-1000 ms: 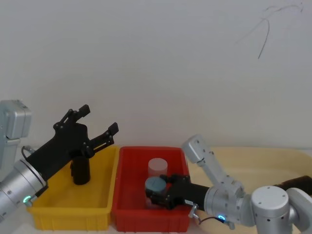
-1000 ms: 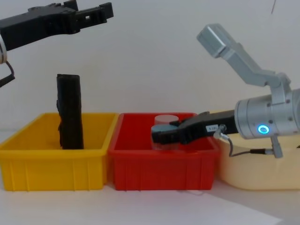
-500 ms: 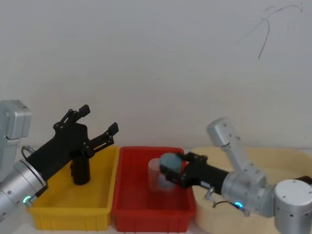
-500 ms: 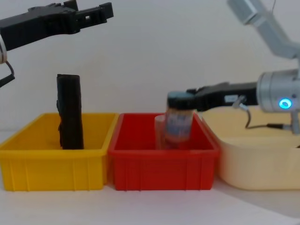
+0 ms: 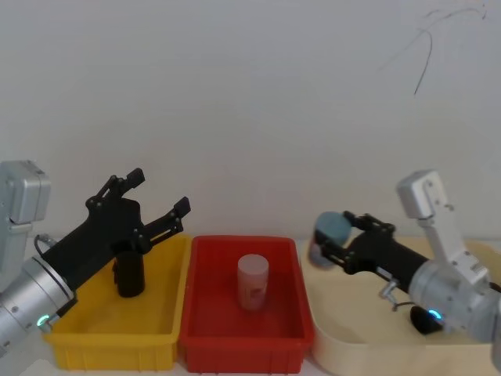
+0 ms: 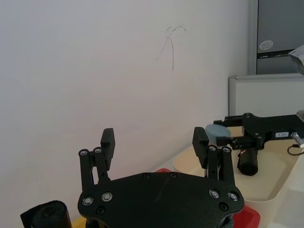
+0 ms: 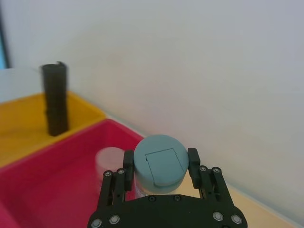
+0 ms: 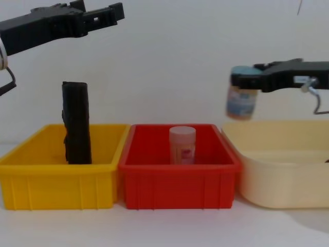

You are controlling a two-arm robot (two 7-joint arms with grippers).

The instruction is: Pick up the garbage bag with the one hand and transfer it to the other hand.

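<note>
Standing garbage bag [image 8: 77,122], left tool [image 8: 100,11] open above

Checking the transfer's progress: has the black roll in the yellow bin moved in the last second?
No. The roll stands upright at the same spot against the yellow bin, with the open left claw above it.

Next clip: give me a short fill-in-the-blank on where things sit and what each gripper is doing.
1. The garbage bag stands upright in the ____ bin.
2. The right gripper is shut on a jar with a ____ lid.
3. The left gripper hovers above the yellow bin with its fingers ____.
4. A pink-lidded jar stands in the ____ bin.

Missing words: yellow; blue; open; red
</note>
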